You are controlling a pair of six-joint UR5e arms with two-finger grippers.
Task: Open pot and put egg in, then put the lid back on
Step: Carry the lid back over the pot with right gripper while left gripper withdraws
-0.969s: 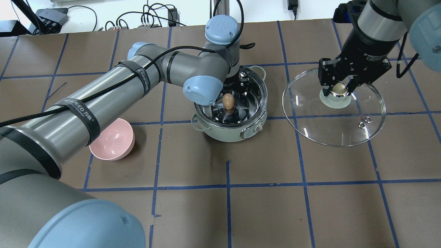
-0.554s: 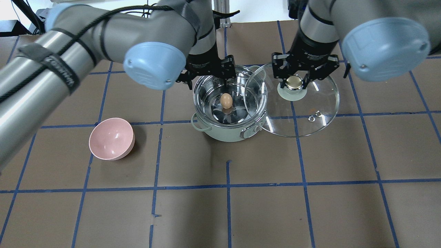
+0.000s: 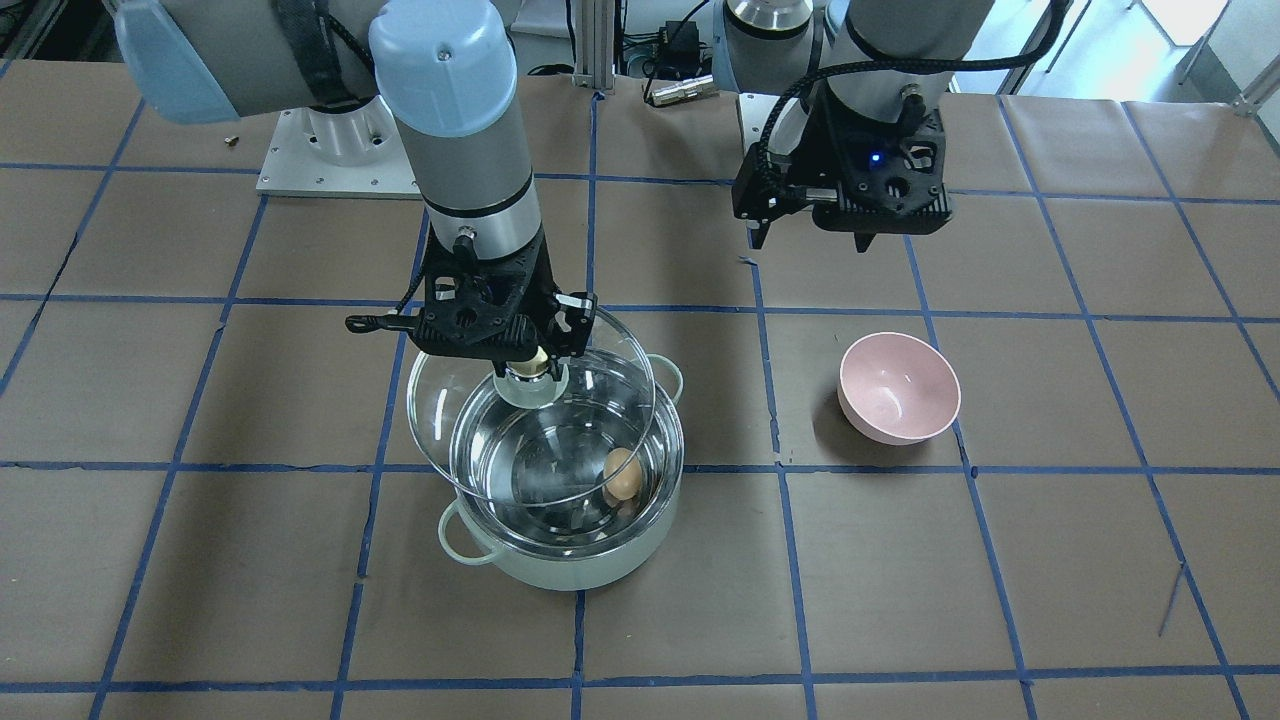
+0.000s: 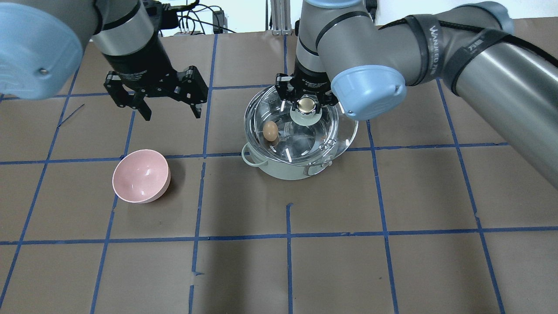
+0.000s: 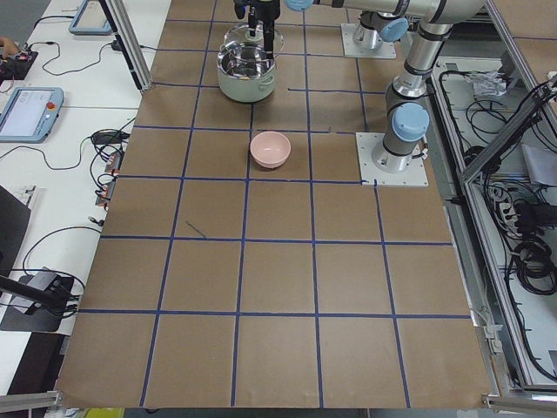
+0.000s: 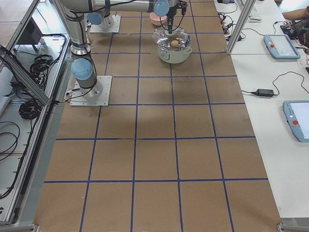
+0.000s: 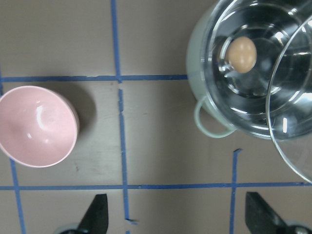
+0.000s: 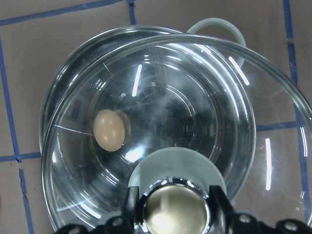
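The right gripper [image 4: 306, 104] is clamped on the round clear glass lid [image 4: 314, 140] at its centre, holding it off-centre over the round mint-green pot [image 4: 279, 171]. The small brown egg [image 4: 270, 130] lies inside the pot. The left gripper [image 4: 172, 114], jaws apart, hovers beside the pot.

I saw a brown paper-covered tabletop [image 4: 392, 270], ruled into squares by blue tape lines [image 4: 288, 237]. The pot [image 4: 285, 171] stood directly on it, in the far half near the middle and over a tape line. A pink bowl [image 4: 141, 175] sat on the tabletop with its opening up, left of the pot in the overhead view. It was well apart from the pot and overlapped a tape line. A thin dark streak [image 4: 69, 115] marked the paper farther left. In the front-facing view, a pale metal base plate [image 3: 300, 170] lay flat near the robot's edge.
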